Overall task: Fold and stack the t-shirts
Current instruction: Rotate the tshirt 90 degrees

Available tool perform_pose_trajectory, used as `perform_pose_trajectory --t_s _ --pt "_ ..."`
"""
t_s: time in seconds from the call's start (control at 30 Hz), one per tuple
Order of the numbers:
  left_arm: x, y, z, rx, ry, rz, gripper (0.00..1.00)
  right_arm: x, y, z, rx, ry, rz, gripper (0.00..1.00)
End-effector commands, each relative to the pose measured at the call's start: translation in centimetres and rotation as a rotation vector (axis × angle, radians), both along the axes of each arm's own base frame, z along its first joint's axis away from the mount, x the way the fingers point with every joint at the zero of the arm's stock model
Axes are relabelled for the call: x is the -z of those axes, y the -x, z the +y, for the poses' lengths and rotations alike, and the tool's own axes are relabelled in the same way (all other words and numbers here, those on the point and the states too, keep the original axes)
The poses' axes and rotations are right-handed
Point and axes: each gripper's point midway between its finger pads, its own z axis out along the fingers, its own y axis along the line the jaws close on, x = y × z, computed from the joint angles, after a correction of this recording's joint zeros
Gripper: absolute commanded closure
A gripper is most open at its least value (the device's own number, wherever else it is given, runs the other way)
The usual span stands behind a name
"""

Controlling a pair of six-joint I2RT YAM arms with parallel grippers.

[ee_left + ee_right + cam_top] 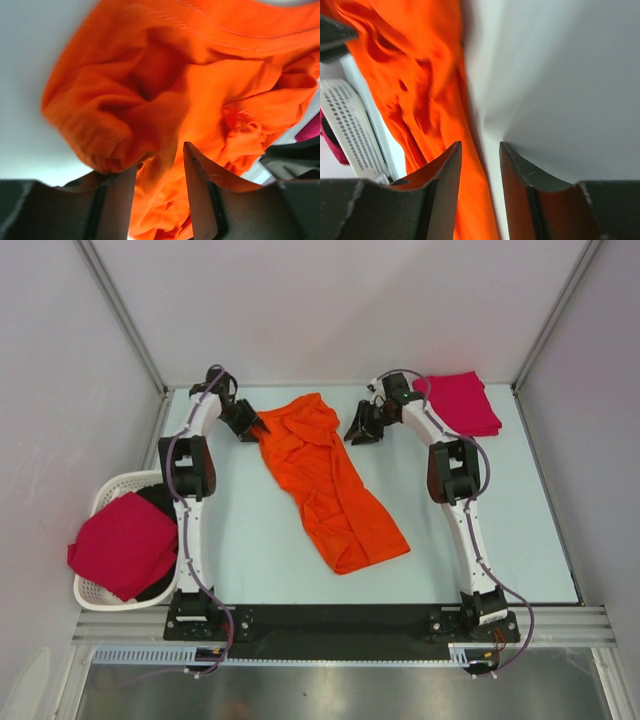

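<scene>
A bright orange t-shirt (330, 480) lies crumpled and stretched out in the middle of the table. It fills the left wrist view (190, 75) and shows in the right wrist view (420, 75). My left gripper (254, 429) is at the shirt's far left edge. Its jaws (160, 157) are open, with bunched orange cloth between and over them. My right gripper (353, 433) is open just beside the shirt's far right edge, and that edge lies between its jaws (480, 145). A folded crimson-pink t-shirt (460, 403) lies at the back right.
A white slatted basket (100, 502) stands at the left by the left arm, also showing in the right wrist view (355, 130). Another crimson-pink shirt (125, 545) is draped over it, with dark cloth under that. Grey walls enclose the table at the back and sides.
</scene>
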Motion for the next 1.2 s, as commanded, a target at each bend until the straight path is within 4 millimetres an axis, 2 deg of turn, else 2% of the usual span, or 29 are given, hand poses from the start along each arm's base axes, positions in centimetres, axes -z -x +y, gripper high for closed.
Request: perform_pose_trajectory --t_s 0.0,0.03,0.07,0.1,0.13,0.17,0.23,0.27,0.3,0.33,0.37,0.43,0.47,0.5,0.57,0.63,0.7,0.8,0.83,0.97,1.0,1.17 --pt "1.6 -0.1 -4.5 0.073 0.047 0.003 0.54 -2.4 4.0 -5.1 -0.02 0.108 0.1 0.58" --pt "1.6 0.0 -4.7 0.08 0.047 0.002 0.54 -4.3 4.4 -5.8 -0.01 0.134 0.066 0.58" --pt "1.9 0.2 -5.0 0.09 0.044 0.009 0.52 -3.6 5.6 -6.7 -0.007 0.17 0.092 0.58" --pt "1.8 0.3 -5.1 0.096 0.04 0.005 0.52 -3.9 5.6 -7.4 -0.009 0.205 0.055 0.6" --pt "1.8 0.3 -5.1 0.104 0.03 -0.002 0.54 -5.7 5.4 -8.3 0.014 0.248 -0.009 0.62" --pt "1.8 0.2 -4.9 0.109 0.012 -0.011 0.6 -5.5 5.8 -8.6 0.015 0.265 -0.009 0.65" --pt "2.1 -0.1 -5.0 0.109 0.027 -0.013 0.65 -4.5 7.3 -8.8 -0.02 0.277 0.041 0.88" --pt "2.1 -0.1 -5.0 0.109 0.039 -0.006 0.71 -4.1 8.1 -8.7 -0.044 0.284 0.069 0.99" --pt "2.6 -0.1 -4.9 0.107 0.041 0.005 0.73 -3.3 9.7 -9.0 -0.063 0.299 0.132 1.0" --pt "2.4 -0.2 -5.0 0.111 0.042 -0.003 0.73 -3.2 10.5 -8.6 -0.083 0.279 0.151 1.0" --pt "2.3 -0.3 -5.0 0.111 0.038 -0.007 0.73 -4.0 10.9 -8.6 -0.083 0.276 0.144 1.0" --pt "2.0 -0.4 -4.6 0.111 0.017 -0.021 0.71 -4.1 12.1 -8.6 -0.091 0.277 0.149 0.89" --pt "1.9 -0.4 -4.5 0.111 0.014 -0.021 0.65 -5.0 12.2 -8.6 -0.086 0.272 0.135 0.81" --pt "1.8 -0.4 -4.4 0.111 0.01 -0.024 0.65 -5.3 12.7 -8.6 -0.089 0.261 0.139 0.69" --pt "1.9 -0.5 -4.2 0.108 0.005 -0.023 0.61 -5.1 14.0 -8.9 -0.094 0.253 0.188 0.57" --pt "2.0 -0.6 -3.9 0.101 0.004 -0.024 0.59 -5.1 15.7 -9.4 -0.097 0.265 0.243 0.55" --pt "2.0 -0.7 -3.6 0.096 0.005 -0.026 0.52 -5.7 17.4 -9.6 -0.103 0.273 0.276 0.53" --pt "1.6 -0.9 -3.2 0.095 0.003 -0.034 0.48 -5.8 19.9 -10.2 -0.104 0.296 0.323 0.52" --pt "1.5 -1.0 -3.2 0.101 -0.003 -0.043 0.47 -6.7 20.4 -10.4 -0.102 0.305 0.302 0.52" --pt "1.7 -0.6 -3.1 0.114 0.0 -0.03 0.44 -6.1 23.1 -11.5 -0.095 0.339 0.354 0.5" --pt "1.9 -0.4 -3.2 0.117 -0.002 -0.023 0.44 -5.5 24.7 -11.3 -0.108 0.32 0.409 0.49" --pt "1.6 0.0 -2.9 0.134 -0.022 -0.026 0.4 -4.2 29.2 -11.2 -0.143 0.369 0.513 0.45"
